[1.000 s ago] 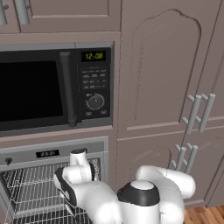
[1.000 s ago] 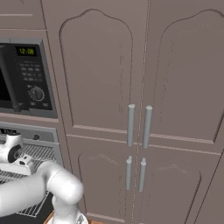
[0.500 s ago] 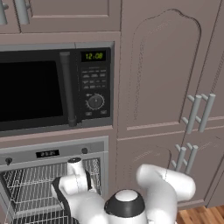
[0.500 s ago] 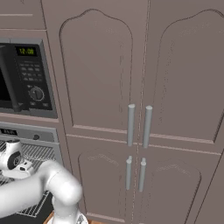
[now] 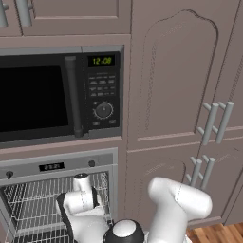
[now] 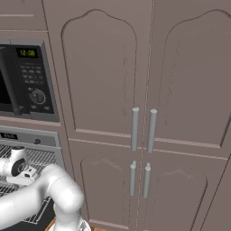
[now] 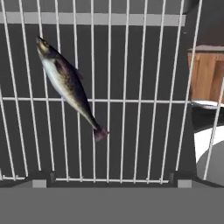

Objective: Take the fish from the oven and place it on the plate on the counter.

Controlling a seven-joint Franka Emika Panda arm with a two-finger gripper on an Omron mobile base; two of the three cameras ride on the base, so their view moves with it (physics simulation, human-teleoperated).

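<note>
The jaws stand wide and hold nothing, above the rack (image 7: 131, 100) pulled out in front of the oven (image 5: 57, 166). The fish (image 7: 68, 85) lies slanted on the wires, off to one side of the jaws' line. It looks light, slender and likely slick; a grip across the thicker mid-body seems safer than the thin tail

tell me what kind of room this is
A rendered home kitchen: a built-in microwave sits above an open oven, tall cabinet doors stand beside them, and a fish lies on the oven's wire rack.
</note>
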